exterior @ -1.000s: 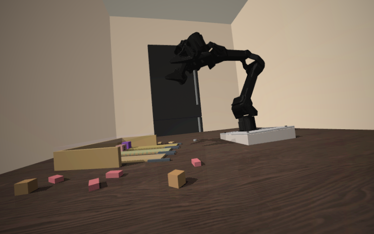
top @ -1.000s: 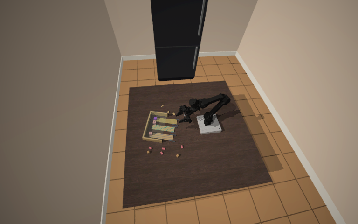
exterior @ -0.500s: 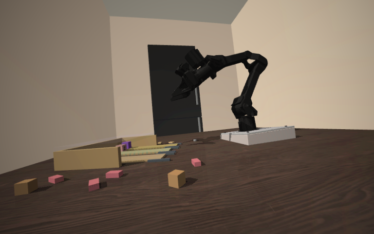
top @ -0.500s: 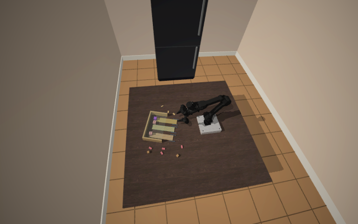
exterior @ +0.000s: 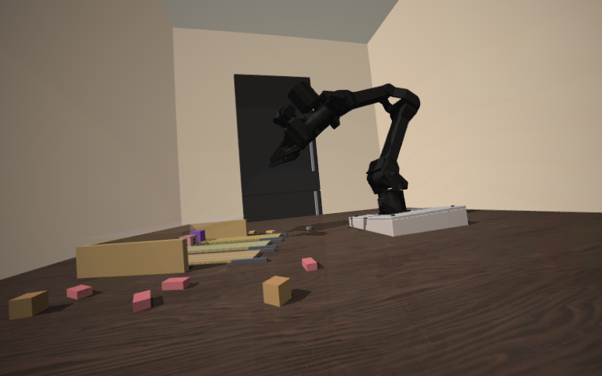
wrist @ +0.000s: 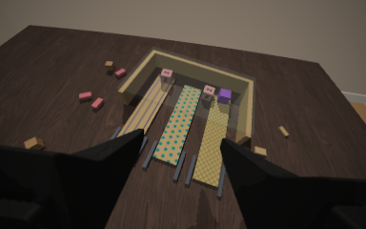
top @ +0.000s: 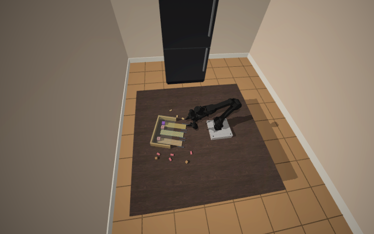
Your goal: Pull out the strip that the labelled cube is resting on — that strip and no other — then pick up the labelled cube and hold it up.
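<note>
An open tan tray (top: 153, 132) (exterior: 132, 258) (wrist: 251, 102) holds three strips that stick out toward the arm. They are a striped tan strip (wrist: 145, 112) (top: 170, 141), a teal-dotted strip (wrist: 178, 124) (top: 171, 133) and a yellow cross-hatched strip (wrist: 212, 143) (top: 175, 125). One pink cube with a dark mark (wrist: 167, 73) (top: 158, 138) sits at the far end of the striped strip. A second marked pink cube (wrist: 209, 90) (top: 162, 126) sits at the far end of the cross-hatched strip, next to a plain purple cube (wrist: 225, 95) (top: 163, 123). I cannot read the marks. My gripper (wrist: 183, 138) (exterior: 273, 163) is open and empty, in the air above the strips' near ends.
Loose pink blocks (wrist: 85, 95) (exterior: 310, 263) and tan blocks (wrist: 34, 142) (exterior: 276, 291) lie scattered on the dark wooden mat around the tray. The arm's white base (top: 219, 131) (exterior: 407, 221) stands to the right of the tray. A black fridge (top: 187, 40) stands at the back wall.
</note>
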Robot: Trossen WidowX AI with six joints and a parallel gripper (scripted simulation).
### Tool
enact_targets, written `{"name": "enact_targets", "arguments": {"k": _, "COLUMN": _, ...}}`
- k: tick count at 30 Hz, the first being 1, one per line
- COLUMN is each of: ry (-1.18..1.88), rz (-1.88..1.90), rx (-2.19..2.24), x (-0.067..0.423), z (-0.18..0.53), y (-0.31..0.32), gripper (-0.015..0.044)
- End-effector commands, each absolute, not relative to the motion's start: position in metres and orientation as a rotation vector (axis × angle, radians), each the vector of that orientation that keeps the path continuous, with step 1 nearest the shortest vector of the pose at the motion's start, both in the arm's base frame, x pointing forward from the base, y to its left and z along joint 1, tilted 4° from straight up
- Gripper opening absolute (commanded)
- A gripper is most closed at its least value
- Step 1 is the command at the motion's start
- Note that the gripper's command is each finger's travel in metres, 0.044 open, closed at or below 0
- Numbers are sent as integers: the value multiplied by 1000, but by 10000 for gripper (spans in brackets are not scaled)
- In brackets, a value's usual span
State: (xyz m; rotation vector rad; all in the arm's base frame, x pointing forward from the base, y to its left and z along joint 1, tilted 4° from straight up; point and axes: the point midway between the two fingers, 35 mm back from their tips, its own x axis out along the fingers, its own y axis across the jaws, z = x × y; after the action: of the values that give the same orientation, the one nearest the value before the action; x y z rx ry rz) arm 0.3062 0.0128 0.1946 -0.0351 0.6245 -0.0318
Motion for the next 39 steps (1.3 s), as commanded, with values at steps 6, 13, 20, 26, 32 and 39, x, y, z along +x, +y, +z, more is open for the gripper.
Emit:
{"name": "enact_targets", "arguments": {"k": 6, "ry": 903, "rz": -33, "rx": 71, "x": 355, "z": 185, "y": 46, "gripper": 111}}
{"name": "enact_targets", "arguments": {"k": 13, "ry": 1143, "rz": -70, "rx": 127, "x": 389, "z": 157, "y": 79, "gripper": 0}}
{"name": "enact_targets", "arguments": {"k": 20, "ry": 1397, "rz": -201, "rx": 179, "x": 408, "z": 110, "y": 101, "gripper": 0}}
{"name": "enact_targets", "arguments": {"k": 26, "ry": 1483, "rz": -261, "rx": 191, "x": 412, "z": 91, "y": 109, "gripper": 0}}
{"name": "enact_targets", "arguments": {"k": 32, "ry": 1483, "rz": -260, "rx": 191, "x": 413, "z": 91, "y": 114, "gripper": 0}}
{"name": "enact_targets", "arguments": {"k": 39, "ry": 1483, "rz": -261, "rx": 191, "x": 414, "z": 81, "y": 114, "gripper": 0}}
